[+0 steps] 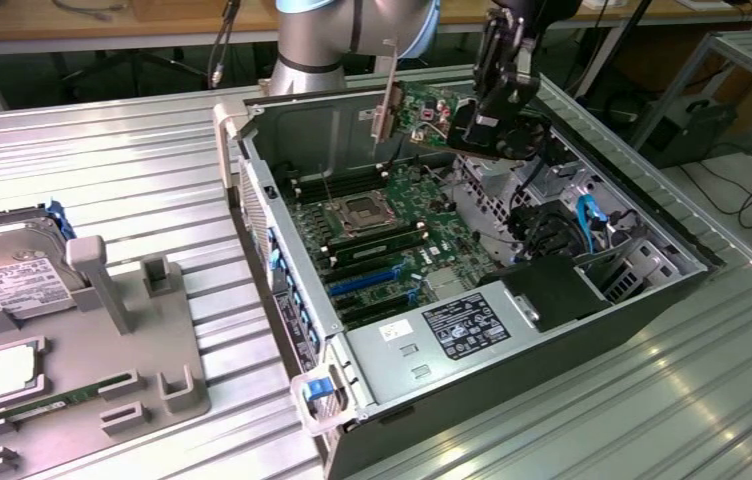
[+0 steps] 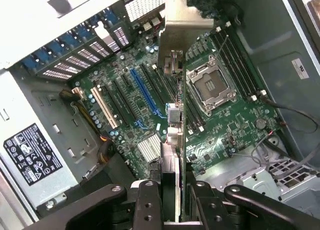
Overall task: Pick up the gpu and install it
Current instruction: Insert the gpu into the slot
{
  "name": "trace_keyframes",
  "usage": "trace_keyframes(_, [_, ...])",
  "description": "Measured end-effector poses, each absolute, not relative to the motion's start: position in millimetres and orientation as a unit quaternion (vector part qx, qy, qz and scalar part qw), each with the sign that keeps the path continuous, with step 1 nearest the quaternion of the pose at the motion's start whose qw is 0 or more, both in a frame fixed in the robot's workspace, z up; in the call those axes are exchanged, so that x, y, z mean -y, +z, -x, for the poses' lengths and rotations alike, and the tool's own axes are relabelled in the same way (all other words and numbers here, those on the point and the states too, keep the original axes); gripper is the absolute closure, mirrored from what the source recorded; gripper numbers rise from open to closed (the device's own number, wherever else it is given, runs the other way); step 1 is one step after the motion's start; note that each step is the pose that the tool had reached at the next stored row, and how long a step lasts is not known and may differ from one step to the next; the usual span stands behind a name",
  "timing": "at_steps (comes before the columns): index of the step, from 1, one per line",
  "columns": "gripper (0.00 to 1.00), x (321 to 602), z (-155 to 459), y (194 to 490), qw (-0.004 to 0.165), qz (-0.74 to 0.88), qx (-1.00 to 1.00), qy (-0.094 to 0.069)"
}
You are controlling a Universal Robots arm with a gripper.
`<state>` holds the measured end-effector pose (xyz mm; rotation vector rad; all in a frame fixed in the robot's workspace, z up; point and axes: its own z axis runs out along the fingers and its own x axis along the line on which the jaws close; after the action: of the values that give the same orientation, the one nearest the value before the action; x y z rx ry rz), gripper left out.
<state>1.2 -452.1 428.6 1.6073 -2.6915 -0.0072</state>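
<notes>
The gpu (image 1: 419,112) hangs in the upper middle of the exterior view, clear above the open computer case (image 1: 656,250) and touching nothing inside it. It stands on edge, with its silver bracket (image 1: 386,95) at the end toward the exterior view's left. The hand (image 1: 470,128) is clenched on the black shroud about the middle of the card, one finger on each face.

By its looks the card is light and stiff but fragile. It should not sag from this grip, though its small parts and contact edge would suffer from pinching or knocks, so the solid body of the shroud seems the sound place to hold.

Under it lies the motherboard (image 1: 390,230) with the open CPU socket (image 1: 356,212). The wrist view shows a long blue slot (image 2: 145,92) among the dark ones. The power supply (image 1: 463,325) fills the case's lower corner.

At lower left, well apart on the worktop (image 1: 123,160), a grey fixture (image 1: 123,360) carries a hard drive (image 1: 16,275) and a memory stick (image 1: 63,403).

The card's contact edge is hard to make out. The wrist view has the card edge-on, and which slot it stands over cannot be told.
</notes>
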Motion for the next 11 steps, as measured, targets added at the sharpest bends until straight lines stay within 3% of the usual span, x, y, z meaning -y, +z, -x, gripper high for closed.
trace_keyframes(11, [0.73, 452.1, -0.9, 428.6, 0.003, -0.570, 0.821, -0.002])
